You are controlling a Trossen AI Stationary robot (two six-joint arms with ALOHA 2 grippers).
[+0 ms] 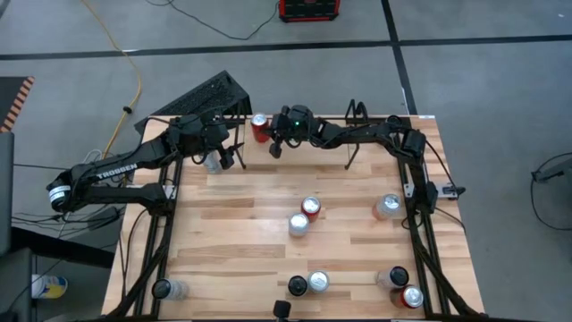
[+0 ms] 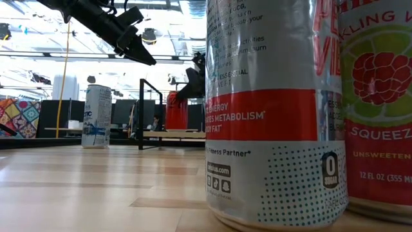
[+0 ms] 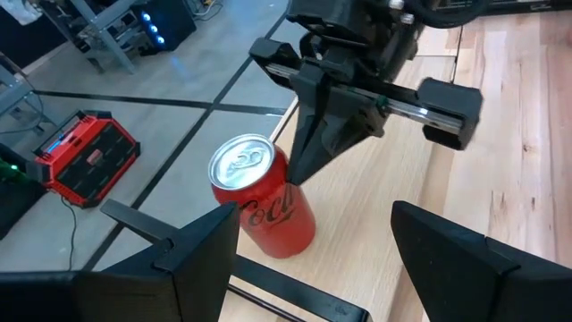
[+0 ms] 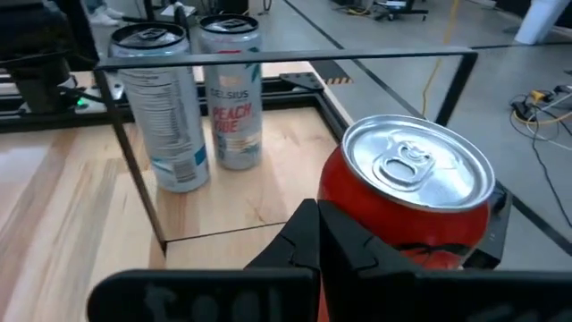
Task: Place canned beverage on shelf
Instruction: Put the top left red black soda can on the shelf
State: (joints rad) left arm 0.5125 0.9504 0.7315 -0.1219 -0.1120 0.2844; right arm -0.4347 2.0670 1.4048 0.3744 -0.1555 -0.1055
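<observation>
1. High view: one red can (image 1: 259,126) stands at the table's (image 1: 268,233) far edge.
2. Right gripper (image 1: 276,148), fingers clenched and empty, just beside the red can.
3. Left gripper (image 1: 234,159), fingers spread and empty, near the red can.
4. Two tall cans (image 4: 192,98) stand to the left of the red can.

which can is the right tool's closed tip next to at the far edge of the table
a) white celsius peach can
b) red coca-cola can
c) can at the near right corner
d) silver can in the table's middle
b: the right tool, fingers shut together, has its tip against the side of the red Coca-Cola aluminium can standing upright at the wooden table's far edge.
</observation>
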